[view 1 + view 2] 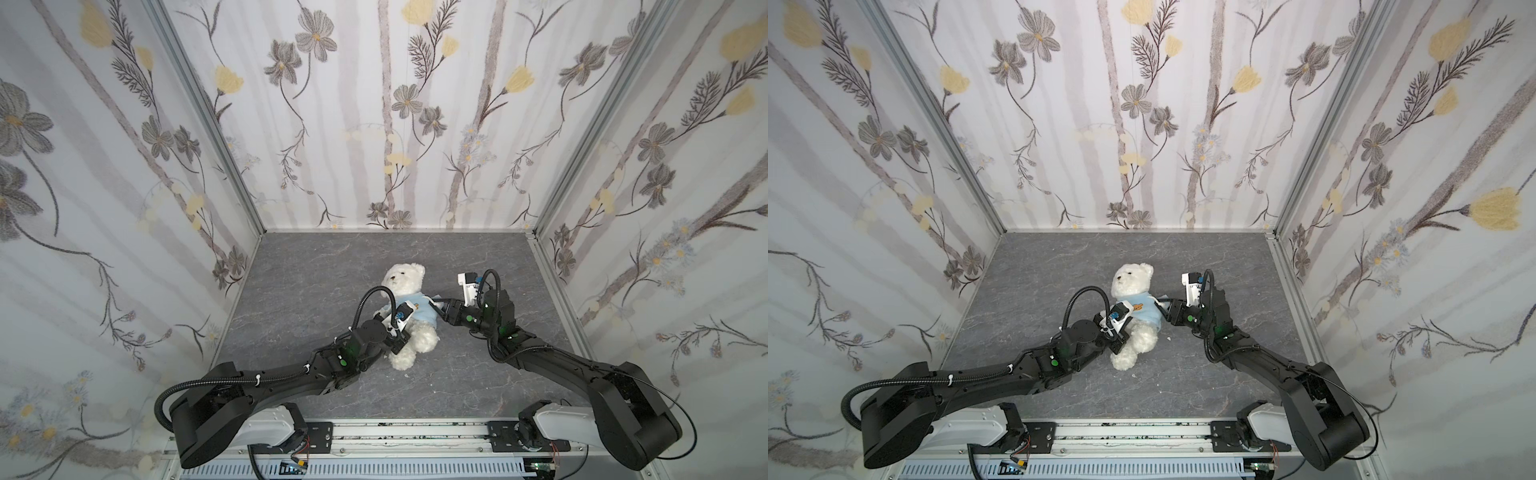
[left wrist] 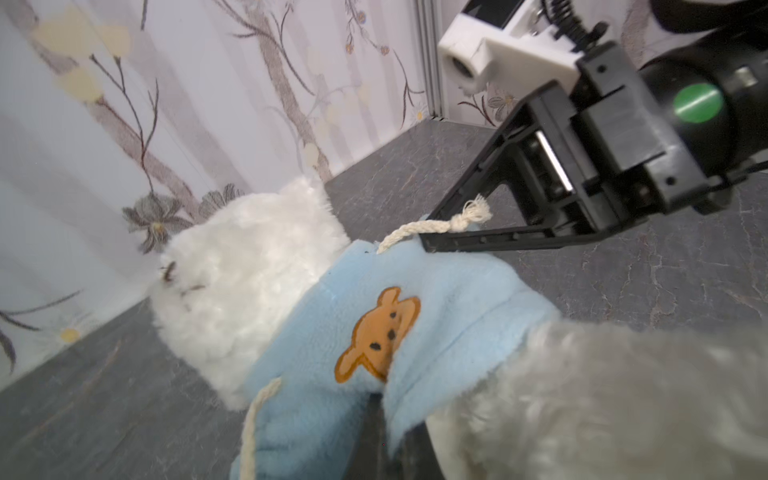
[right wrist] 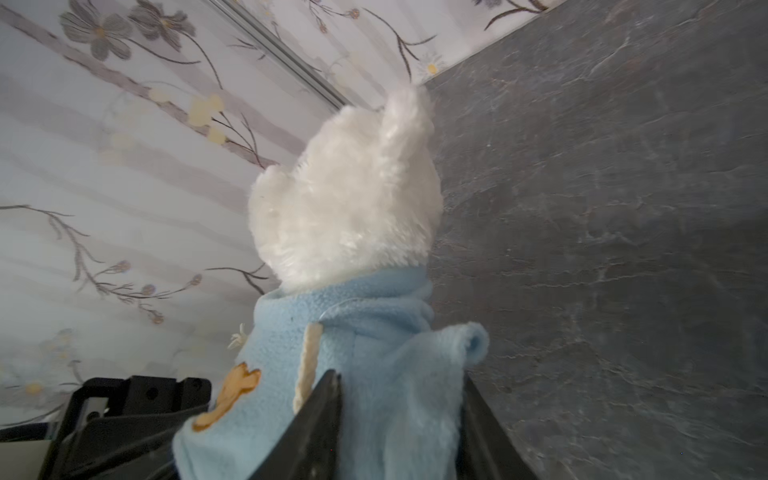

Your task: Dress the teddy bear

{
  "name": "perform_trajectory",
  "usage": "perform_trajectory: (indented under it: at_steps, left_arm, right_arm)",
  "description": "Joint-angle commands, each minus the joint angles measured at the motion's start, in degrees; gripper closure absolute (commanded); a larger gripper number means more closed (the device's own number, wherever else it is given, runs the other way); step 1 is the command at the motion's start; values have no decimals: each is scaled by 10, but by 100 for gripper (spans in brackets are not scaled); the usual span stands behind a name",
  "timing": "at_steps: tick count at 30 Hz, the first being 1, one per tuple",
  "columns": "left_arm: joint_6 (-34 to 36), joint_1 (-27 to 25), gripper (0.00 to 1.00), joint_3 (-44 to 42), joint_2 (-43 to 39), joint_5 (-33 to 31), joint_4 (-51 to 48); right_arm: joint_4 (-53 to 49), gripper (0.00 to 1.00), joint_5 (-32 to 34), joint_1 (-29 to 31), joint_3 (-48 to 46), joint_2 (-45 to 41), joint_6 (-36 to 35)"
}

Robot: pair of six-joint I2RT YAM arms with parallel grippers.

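Above the grey table [image 1: 311,291]: the teddy bear [image 1: 405,282] is held up near the middle, between the two robot arms.
bear's head: white and fluffy, with round ears; it points to the back wall [image 1: 374,124], and the legs point the other way, to where the arms start.
hoodie [image 1: 422,316]: light blue and soft; it is on the bear's body, and the head sticks out of the neck hole. Both top views show this.
patch [image 2: 378,332]: an orange bear face on the front of the hoodie.
cords: two cream cords come out near the hoodie's neck; one cord [image 2: 419,227] has a knot and a frayed end, and it lies just beside the right gripper's finger.
left gripper [image 2: 390,415]: pressed together, pinching a fold of the hoodie at its lower edge, just below the patch and right by the bear's fluffy leg.
right gripper [image 3: 399,386]: spread apart; its two black fingers [image 3: 316,415] stand one on each side of the blue cloth at the bear's shoulder, and the cloth sits in the gap between them.
sleeve [image 3: 471,340]: its end is rolled over; it sits by the right gripper, and I cannot tell if the bear's arm is inside.
walls: pale, with grey and yellow flowers, on three sides of the table.
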Motion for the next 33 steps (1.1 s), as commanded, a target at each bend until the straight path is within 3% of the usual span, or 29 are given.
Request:
perform_trajectory:
  at_steps: [1, 4, 8, 14, 21, 26, 33]
  left_arm:
    - [-107, -5, 100, 17, 20, -68, -24]
    - [-128, -11, 100, 18, 35, -75, -34]
    - [-151, -19, 100, 22, 64, -75, -37]
    - [-193, -25, 100, 31, 93, -54, -37]
    - [-245, -25, 100, 36, 80, -22, -41]
    - [-259, -25, 100, 42, 74, 37, -57]
    - [-257, -24, 100, 65, 67, 115, -110]
  right_arm:
    - [-104, 35, 100, 8, 2, -55, -142]
    - [-123, 26, 147, 54, -7, -116, -172]
    - [-116, 19, 181, 113, -12, -135, -157]
    - [-87, 24, 216, 177, -15, -45, -112]
    - [-45, 15, 317, 240, -70, -4, -87]
    - [64, 14, 346, 248, -112, -29, -156]
    - [160, 23, 349, 249, -133, -49, -289]
